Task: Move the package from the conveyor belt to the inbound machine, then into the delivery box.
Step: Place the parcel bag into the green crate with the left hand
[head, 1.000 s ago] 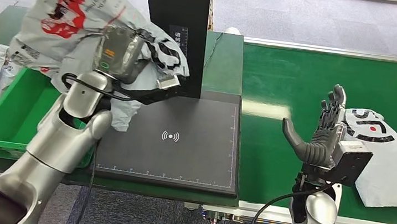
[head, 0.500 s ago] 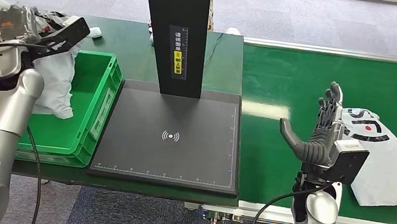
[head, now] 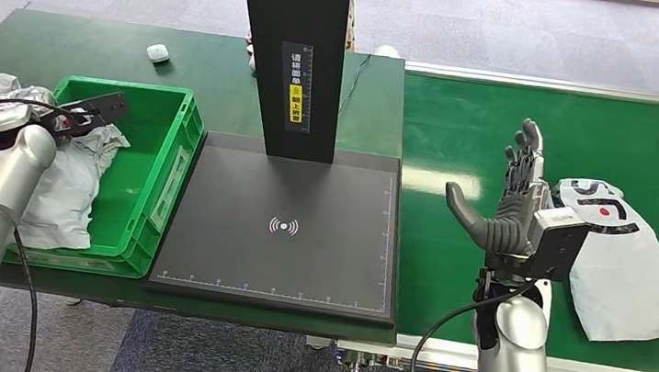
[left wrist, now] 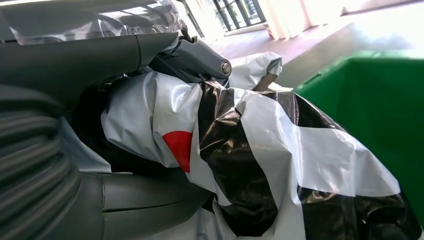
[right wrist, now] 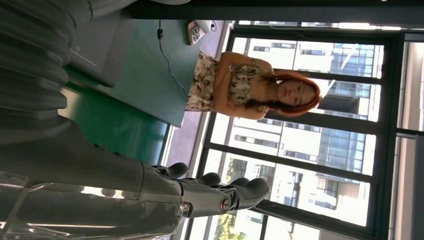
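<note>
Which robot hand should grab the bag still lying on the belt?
Probably the right hand: it hangs open right beside the bag on the belt. The left hand grips another bag at the green box.

Parcel sorting lab: conveyor belt (head: pixel 500 112), scanner stn (head: pixel 284 227), green crate (head: pixel 136 184).

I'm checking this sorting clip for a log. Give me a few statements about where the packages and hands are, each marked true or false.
1. The left hand holds a package at the green bin. True.
2. The right hand grips a package. False: it is open, raised over the belt.
3. A second package lies on the belt. True.
4. A package lies on the black scanner pad. False: the pad is bare.
</note>
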Available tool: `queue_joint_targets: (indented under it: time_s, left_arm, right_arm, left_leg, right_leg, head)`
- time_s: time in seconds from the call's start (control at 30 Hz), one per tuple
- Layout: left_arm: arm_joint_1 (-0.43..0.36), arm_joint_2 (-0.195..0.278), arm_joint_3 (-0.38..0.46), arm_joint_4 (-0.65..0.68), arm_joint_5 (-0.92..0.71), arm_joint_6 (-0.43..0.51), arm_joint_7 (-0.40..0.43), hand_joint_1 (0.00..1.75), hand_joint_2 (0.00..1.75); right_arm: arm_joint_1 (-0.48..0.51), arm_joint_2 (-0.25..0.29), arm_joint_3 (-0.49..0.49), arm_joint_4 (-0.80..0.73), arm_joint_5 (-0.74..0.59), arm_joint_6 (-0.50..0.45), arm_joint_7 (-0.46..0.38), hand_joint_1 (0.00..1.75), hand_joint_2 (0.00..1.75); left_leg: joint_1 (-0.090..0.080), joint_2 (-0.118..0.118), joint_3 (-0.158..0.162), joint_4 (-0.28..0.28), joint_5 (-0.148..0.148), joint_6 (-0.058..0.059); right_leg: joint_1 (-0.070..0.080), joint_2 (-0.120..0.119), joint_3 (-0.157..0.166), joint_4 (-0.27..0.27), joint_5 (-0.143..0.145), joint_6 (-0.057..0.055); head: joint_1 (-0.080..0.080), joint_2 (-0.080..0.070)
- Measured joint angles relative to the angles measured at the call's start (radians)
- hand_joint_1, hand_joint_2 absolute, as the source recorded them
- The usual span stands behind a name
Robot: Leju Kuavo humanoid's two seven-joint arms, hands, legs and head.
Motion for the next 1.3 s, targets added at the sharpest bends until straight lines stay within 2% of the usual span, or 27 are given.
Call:
queue_joint_targets:
  time_s: [0.53,0.57,0.67,0.7,0.87,1.07,1.3]
  left_arm:
    - [-0.011,0.0,0.005,0.05,-0.003,-0.002,0.0,1.75,1.75]
    - [-0.012,0.0,0.005,0.051,-0.003,-0.002,0.0,1.38,1.75]
    - [-0.011,0.0,0.006,0.052,-0.003,0.002,0.001,0.07,1.75]
    - [-0.011,0.0,0.005,0.053,-0.003,0.007,0.002,0.0,1.75]
    - [-0.009,-0.001,0.005,0.052,-0.003,0.079,0.01,0.0,1.75]
    - [-0.009,-0.004,-0.004,0.048,-0.003,0.281,0.016,0.0,1.75]
    - [-0.011,-0.008,-0.013,0.048,-0.003,0.312,0.014,0.0,1.75]
  right_arm:
    - [-0.005,0.0,0.008,0.026,-0.003,0.0,0.0,0.0,1.75]
    - [-0.006,0.0,0.008,0.026,-0.003,0.0,0.0,0.0,1.75]
    - [-0.006,0.0,0.009,0.027,-0.004,0.0,0.0,0.0,1.75]
    - [-0.006,0.0,0.009,0.027,-0.005,0.0,0.0,0.0,1.75]
    - [-0.005,0.0,0.011,0.028,-0.012,-0.002,0.0,0.0,1.75]
    - [0.008,0.0,0.011,0.013,-0.022,-0.006,0.0,0.0,1.75]
    - [0.01,-0.002,0.011,0.002,-0.024,-0.007,0.006,0.0,1.75]
  left_leg:
    - [0.0,0.0,0.0,0.0,0.0,0.0]
    - [0.0,0.0,0.0,0.0,0.0,0.0]
    - [0.0,0.0,0.0,0.0,0.0,0.0]
    - [0.0,0.0,0.0,0.0,0.0,0.0]
    - [0.0,0.0,0.0,0.0,0.0,0.0]
    - [0.0,0.0,0.0,0.0,0.0,0.0]
    - [0.0,0.0,0.0,0.0,0.0,0.0]
  right_leg:
    - [0.0,0.0,0.0,0.0,0.0,0.0]
    - [0.0,0.0,0.0,0.0,0.0,0.0]
    - [0.0,0.0,0.0,0.0,0.0,0.0]
    - [0.0,0.0,0.0,0.0,0.0,0.0]
    - [0.0,0.0,0.0,0.0,0.0,0.0]
    - [0.0,0.0,-0.001,0.0,0.0,0.0]
    - [0.0,0.0,-0.001,0.0,0.0,0.0]
  head:
    - [0.0,0.0]
    - [0.0,0.0]
    - [0.0,0.0]
    - [0.0,0.0]
    - [0.0,0.0]
    - [0.0,0.0]
    - [0.0,0.0]
